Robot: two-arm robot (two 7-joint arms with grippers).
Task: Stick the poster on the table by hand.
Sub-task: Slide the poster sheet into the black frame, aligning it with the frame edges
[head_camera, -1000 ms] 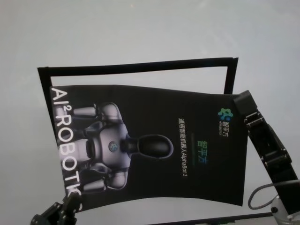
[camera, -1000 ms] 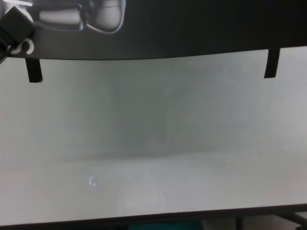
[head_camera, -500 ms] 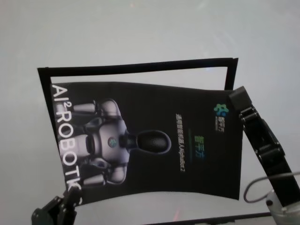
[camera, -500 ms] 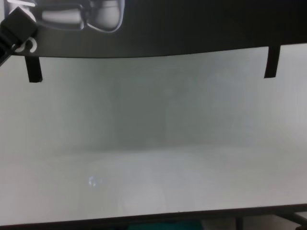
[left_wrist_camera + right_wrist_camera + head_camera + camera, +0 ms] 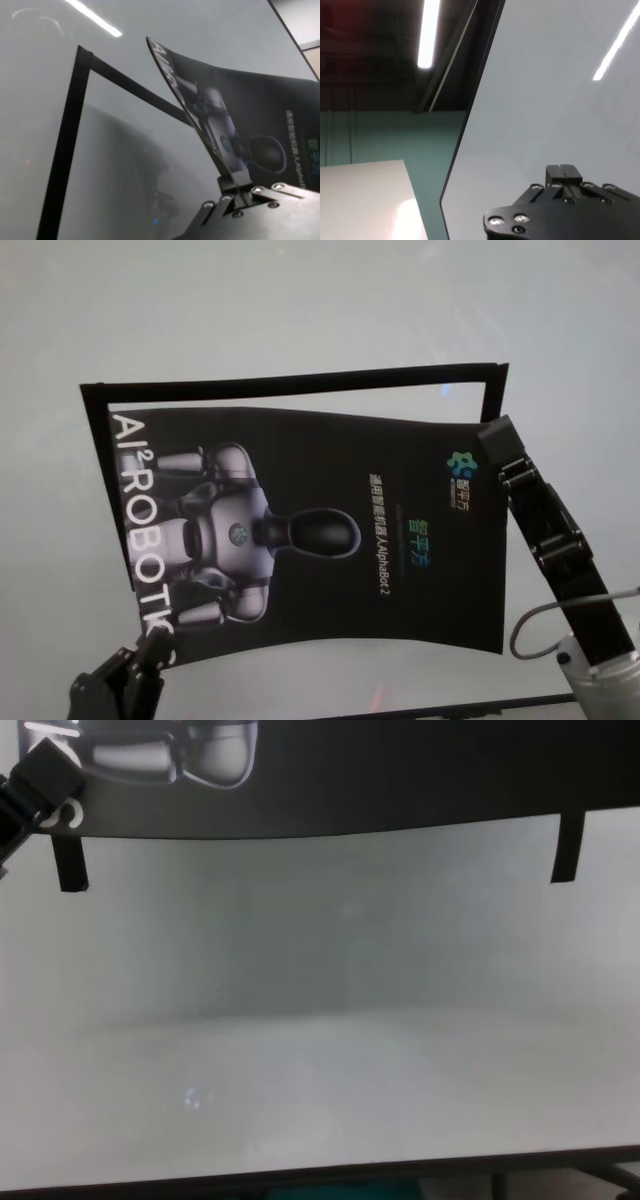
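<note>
the table [image 5: 300, 300] lies open beyond the tape frame [image 5: 290, 383]. the lifted poster [image 5: 330, 540] covers the frame's inside, with a wide gap beneath it seen from the chest.

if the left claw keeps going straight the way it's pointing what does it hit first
Nothing solid at once, probably. The left claw is shut on the poster at its near corner and points along the lifted sheet. Beyond lies the black tape outline on the table; depth is unclear.
</note>
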